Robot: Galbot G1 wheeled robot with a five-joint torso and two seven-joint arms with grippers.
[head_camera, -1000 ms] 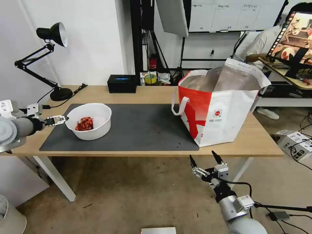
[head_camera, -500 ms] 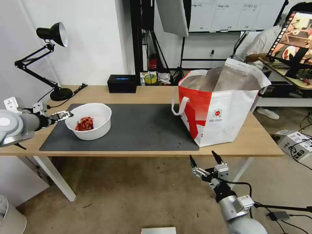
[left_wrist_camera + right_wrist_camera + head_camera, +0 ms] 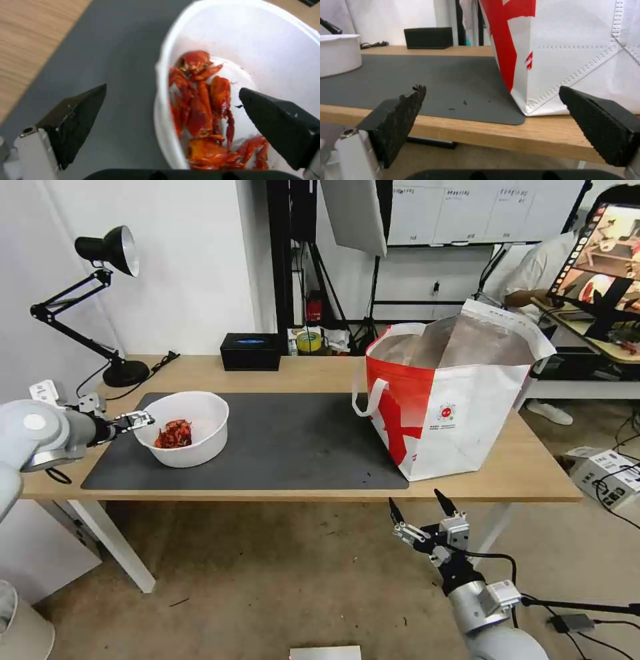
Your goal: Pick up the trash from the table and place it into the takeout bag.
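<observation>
The table (image 3: 300, 373) carries a mat (image 3: 287, 447), lamp (image 3: 123, 373), box (image 3: 251, 352) and takeout bag (image 3: 453, 413).

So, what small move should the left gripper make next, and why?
Probably move on down and forward, still open, to bring the rim well between the fingers. The left gripper is open and straddles the near wall of the white bowl: one finger over the mat, the other inside by the red scraps. The takeout bag stands open farther along the table.

No wording can be read anywhere. The boxy white-and-red takeout bag with silver foil lining (image 3: 453, 400) carries a small round red logo (image 3: 446, 413) with tiny lines of print beneath it — too small to make out. The white sheets on the back wall (image 3: 480, 210) show rows of print, equally illegible.
</observation>
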